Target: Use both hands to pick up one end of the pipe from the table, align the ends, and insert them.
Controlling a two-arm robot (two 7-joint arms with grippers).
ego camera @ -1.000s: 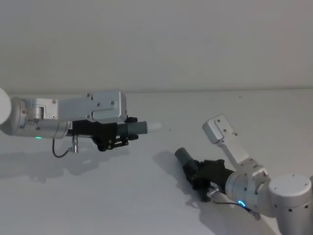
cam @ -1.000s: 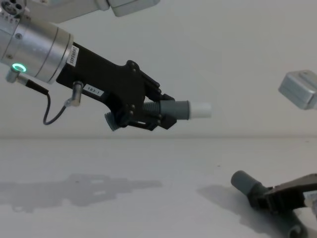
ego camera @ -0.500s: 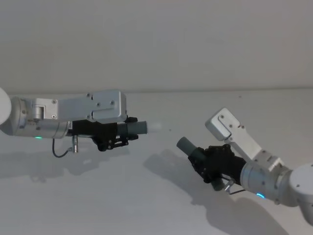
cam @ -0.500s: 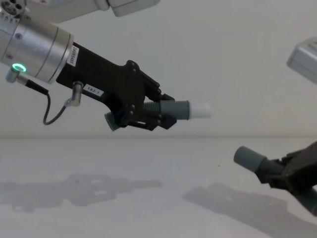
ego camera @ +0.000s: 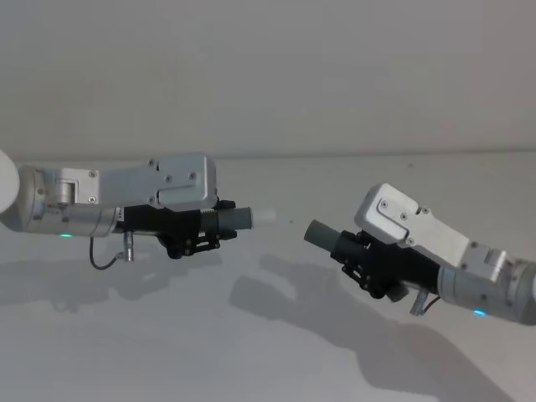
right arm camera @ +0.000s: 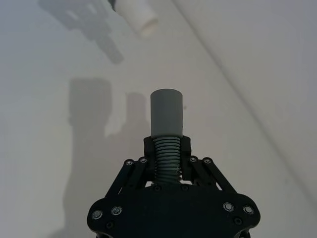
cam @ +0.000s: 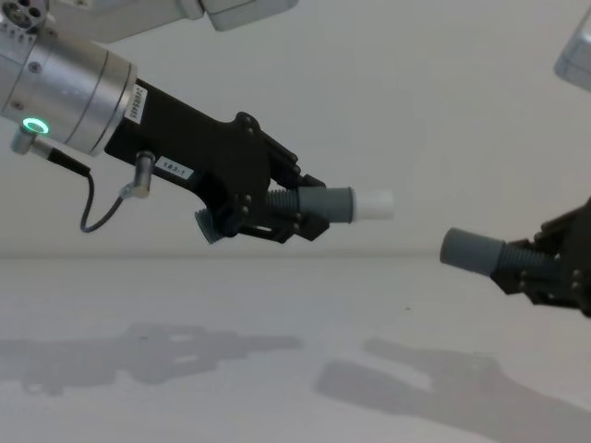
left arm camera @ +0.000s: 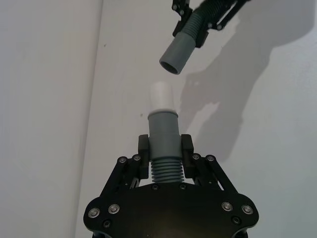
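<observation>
My left gripper is shut on one pipe piece, held level above the table, its white plug tip pointing right. In the chest view this piece sticks out of the left gripper. Shut on the ribbed part of the other pipe piece, my right gripper holds it in the air, plain grey cuff pointing left. The cuff sits slightly lower than the white tip, a short gap apart. The left wrist view shows the open cuff just beyond the tip.
Both arms' shadows fall on the bare table below. A pale wall rises behind the table's far edge. A thin cable loop hangs under the left wrist.
The right gripper has lifted its pipe piece off the table and carried it up, levelling it toward the white tip. The left arm has stayed still.
</observation>
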